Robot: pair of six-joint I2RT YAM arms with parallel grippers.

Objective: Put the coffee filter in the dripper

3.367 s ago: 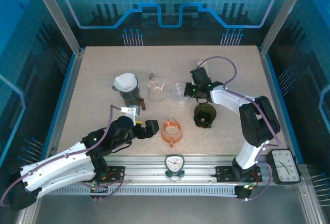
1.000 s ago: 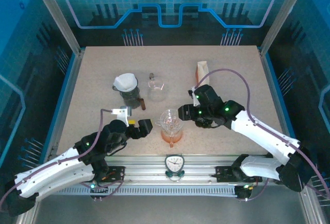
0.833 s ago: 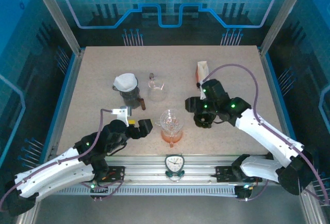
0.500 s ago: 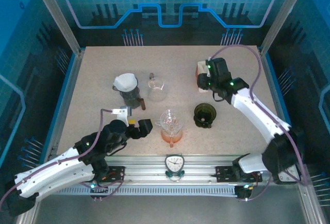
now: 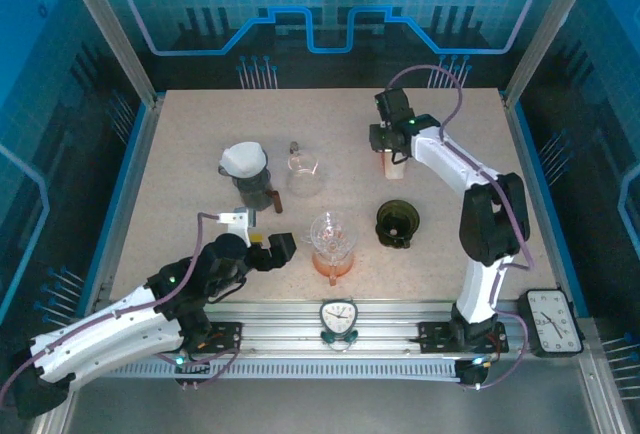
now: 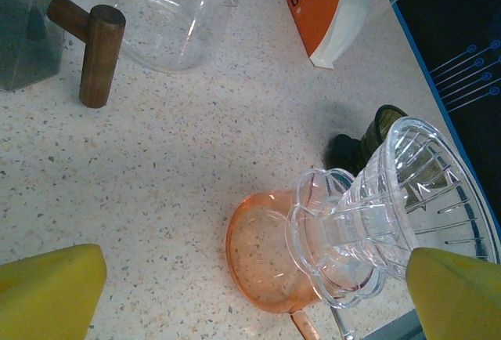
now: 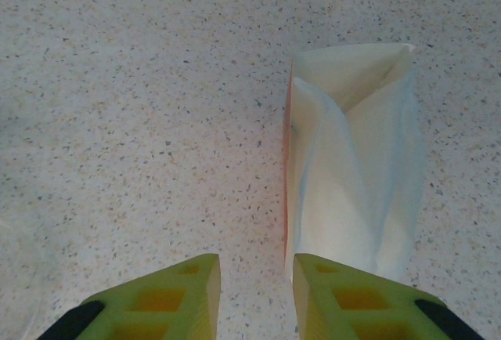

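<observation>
On the table (image 5: 180, 154) the right arm (image 5: 450, 159) reaches to the upper right of the top view, its gripper (image 7: 254, 301) poised over the filter pack (image 7: 352, 183). The pack stands open-mouthed in the right half of the wrist view, white filters showing inside. The fingers (image 7: 180, 293) are a narrow gap apart with only bare table between them; they pinch nothing and sit just left of the pack's near edge. The left gripper (image 5: 283, 245) waits at lower centre with its fingers (image 6: 47, 289) spread wide and empty. Just right of it, the clear dripper (image 5: 331, 232) sits on an orange cup (image 5: 330, 262) with no filter in it. I judge the step in hand to be fetching a filter, with the grasp not yet made. Next, the right gripper needs to shift right over the pack's mouth, go down onto a single filter edge, and nip it. Then it has to carry the filter down-left to the dripper.
</observation>
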